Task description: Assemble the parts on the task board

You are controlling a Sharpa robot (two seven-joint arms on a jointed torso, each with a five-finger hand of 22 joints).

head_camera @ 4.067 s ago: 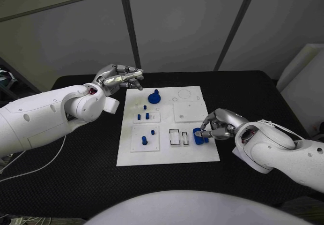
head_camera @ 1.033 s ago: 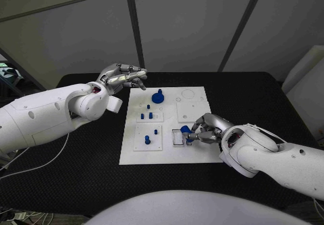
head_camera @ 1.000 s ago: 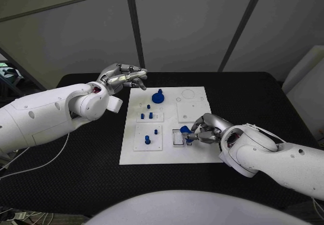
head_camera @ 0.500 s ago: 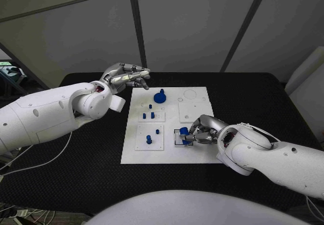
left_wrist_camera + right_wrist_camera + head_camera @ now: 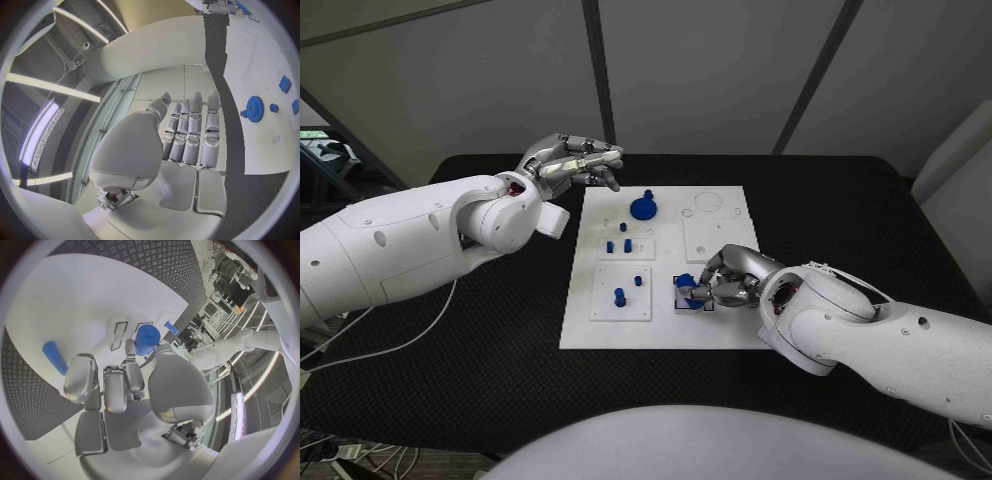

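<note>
The white task board (image 5: 718, 325) lies in the middle of the black table. My right hand (image 5: 728, 279) is low over the board's near right part and pinches a blue cylinder (image 5: 688, 284) (image 5: 147, 338) just above two narrow rectangular slots (image 5: 119, 334). Another blue part (image 5: 54, 357) lies flat on the board near its edge, beside my fingers (image 5: 81, 377). My left hand (image 5: 571, 160) (image 5: 187, 131) hangs above the board's far left corner and holds nothing, its fingers side by side.
A blue gear (image 5: 643, 208) (image 5: 254, 108) with a peg stands at the board's far end. Small blue pegs (image 5: 619, 244) stand on a raised plate left of centre, and two more (image 5: 619, 296) on a nearer plate. Black table (image 5: 862, 220) surrounds the board.
My right hand has carried the blue cylinder leftward from the board's right edge to over the slots. My left hand has stayed in place. The camera has shifted slightly.
</note>
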